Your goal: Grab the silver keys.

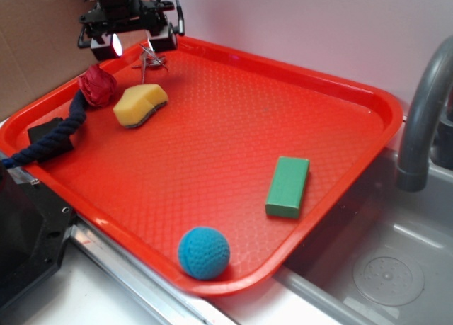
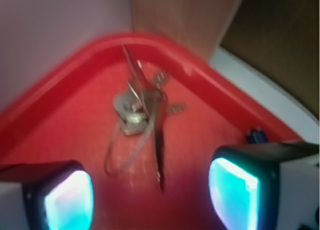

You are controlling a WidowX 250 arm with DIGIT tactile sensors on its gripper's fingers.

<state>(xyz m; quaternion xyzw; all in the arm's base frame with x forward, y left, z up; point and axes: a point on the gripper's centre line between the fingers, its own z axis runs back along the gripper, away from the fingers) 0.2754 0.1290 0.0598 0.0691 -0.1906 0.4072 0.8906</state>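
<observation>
Nearest the exterior camera, one blue crocheted ball (image 1: 204,252) rests against the front rim of the red tray (image 1: 340,91). Beyond it lie one green block (image 1: 288,187), one yellow sponge (image 1: 141,104) with a dark underside, and one rope toy made of a dark blue cord (image 1: 49,137) ending in a red knot (image 1: 97,85). A single black block (image 1: 48,132) sits at the tray's left edge, touching the cord. To the right stands a grey faucet (image 1: 423,120) over a metal sink (image 1: 382,268).

One bunch of silver keys (image 1: 150,59) lies in the tray's far corner, just behind the sponge, directly beneath the gripper (image 1: 131,40).

From the wrist, the silver keys (image 2: 145,115) show detail the exterior view cannot: several thin blades splayed from a ring, plus a loose wire loop, though motion blur prevents an exact count of blades. The gripper (image 2: 150,195) is spread wide, its two glowing cyan pads (image 2: 67,200) at either side of the frame with the keys between and beyond them, untouched. Only the exterior view shows the other objects in full.
</observation>
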